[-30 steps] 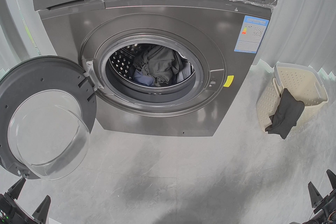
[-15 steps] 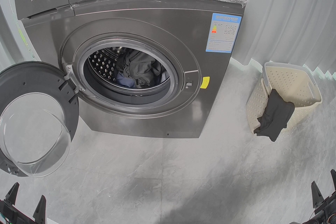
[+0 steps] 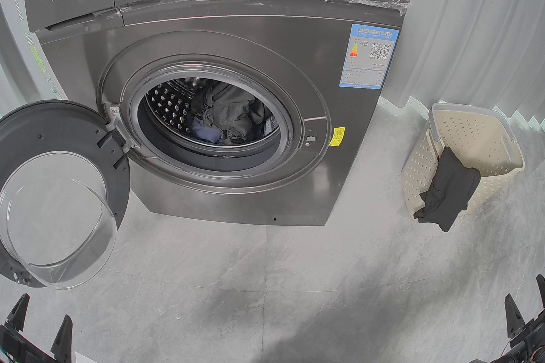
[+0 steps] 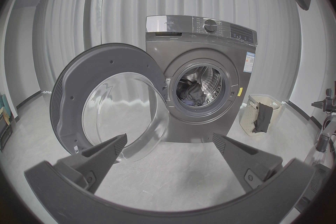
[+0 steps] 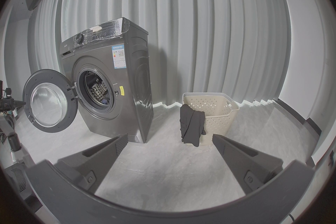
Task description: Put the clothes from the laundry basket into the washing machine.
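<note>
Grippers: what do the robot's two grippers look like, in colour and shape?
They match. The left gripper and right gripper are dark grey. Each has two wedge-shaped fingers tapering to a point, set on a curved dark bar. Each finger has a round fastener near its base, and a finely textured pad shows on an inner face.
</note>
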